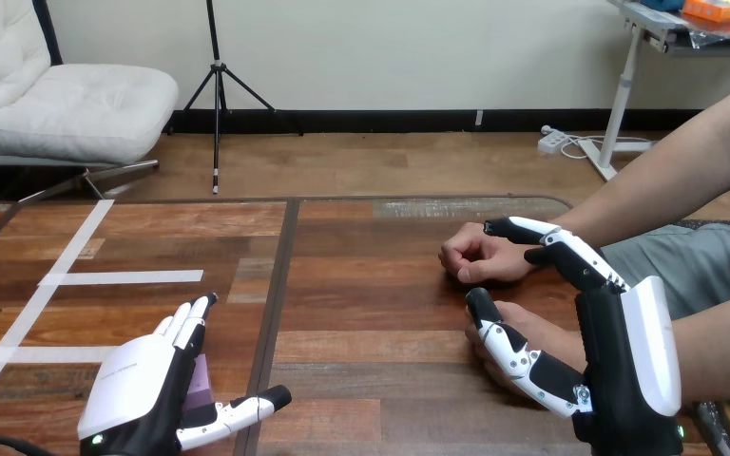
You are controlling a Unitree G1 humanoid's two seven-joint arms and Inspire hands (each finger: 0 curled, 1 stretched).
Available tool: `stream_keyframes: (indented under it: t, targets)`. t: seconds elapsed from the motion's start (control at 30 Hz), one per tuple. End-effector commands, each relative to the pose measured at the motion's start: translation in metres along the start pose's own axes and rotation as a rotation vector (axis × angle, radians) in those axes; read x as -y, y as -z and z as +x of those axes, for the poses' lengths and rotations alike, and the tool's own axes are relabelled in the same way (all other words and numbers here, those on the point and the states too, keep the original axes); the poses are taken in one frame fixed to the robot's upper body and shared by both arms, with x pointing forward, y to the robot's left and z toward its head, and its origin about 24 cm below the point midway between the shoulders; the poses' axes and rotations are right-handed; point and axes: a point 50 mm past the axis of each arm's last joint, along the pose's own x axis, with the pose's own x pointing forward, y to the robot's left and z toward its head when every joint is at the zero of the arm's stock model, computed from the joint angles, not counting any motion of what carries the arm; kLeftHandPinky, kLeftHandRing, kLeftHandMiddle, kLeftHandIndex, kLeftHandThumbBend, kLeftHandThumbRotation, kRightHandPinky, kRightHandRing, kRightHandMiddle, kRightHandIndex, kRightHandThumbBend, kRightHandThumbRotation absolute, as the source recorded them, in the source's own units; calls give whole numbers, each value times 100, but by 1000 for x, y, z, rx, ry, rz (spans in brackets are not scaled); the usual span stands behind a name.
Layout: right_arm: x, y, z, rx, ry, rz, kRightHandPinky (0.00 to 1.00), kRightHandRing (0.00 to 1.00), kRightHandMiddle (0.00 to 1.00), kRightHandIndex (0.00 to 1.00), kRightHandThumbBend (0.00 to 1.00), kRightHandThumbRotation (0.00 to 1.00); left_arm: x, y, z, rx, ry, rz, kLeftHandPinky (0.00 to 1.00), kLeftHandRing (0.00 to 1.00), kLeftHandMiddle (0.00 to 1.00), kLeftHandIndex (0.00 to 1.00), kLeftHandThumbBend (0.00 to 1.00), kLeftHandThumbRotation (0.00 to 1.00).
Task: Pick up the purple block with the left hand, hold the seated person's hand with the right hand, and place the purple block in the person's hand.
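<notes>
head view, robot at a wooden table (371, 285). lower left of the frame: the left hand (138, 394) lies low over the table with its fingers nearly straight and close together, thumb spread out to the side. the purple block (199, 380) shows as a small patch between the palm and the thumb, mostly hidden by the hand. nothing is curled round it, and whether it is touched cannot be told. right of the frame: the right hand (627, 351) stands on edge, fingers and thumb wide apart. its fingers reach across the wrist of the person's upper hand (475, 255), a loose fist resting on the table. its thumb lies in front of the person's lower hand (542, 328), which sits in the gap between thumb and fingers. no grasp on either is visible. strips of white tape (124, 277) mark the table at centre left.

judged risks: the block is small against the palm, so closing the fingers off-centre may push it away or pinch only one corner, and it could drop on the lift. both of the person's hands lie close together, so the right hand may close on the wrong one, or on a fist with no open palm to receive the block.
</notes>
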Motion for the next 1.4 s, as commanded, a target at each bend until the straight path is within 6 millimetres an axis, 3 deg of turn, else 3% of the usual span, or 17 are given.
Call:
stream_keyframes:
  t: [0.0,0.47,0.77,0.8,1.1,1.37]
  targets:
    - [8,-9,11,58,36,-15,66,74,73,70,42,27,-7,-4,12,23,-24,40,91,95,97,98,88,78]
    - [9,-8,10,68,31,-33,66,74,73,69,42,28,-3,-1,13,-6,-18,96,91,95,97,97,88,77]
    - [10,-9,11,71,35,-25,65,74,73,69,42,28,-1,0,15,-45,-17,115,74,88,93,94,84,66]
    - [10,-9,10,70,36,-25,65,74,73,69,42,28,0,0,15,-52,-16,120,69,85,90,91,81,63]
    - [10,-8,10,69,32,-24,66,74,73,69,42,29,3,1,20,-91,-15,188,51,69,79,80,65,49]
    - [10,-9,9,62,29,-30,66,74,73,69,42,29,5,1,24,-117,-1,243,43,60,70,72,50,44]
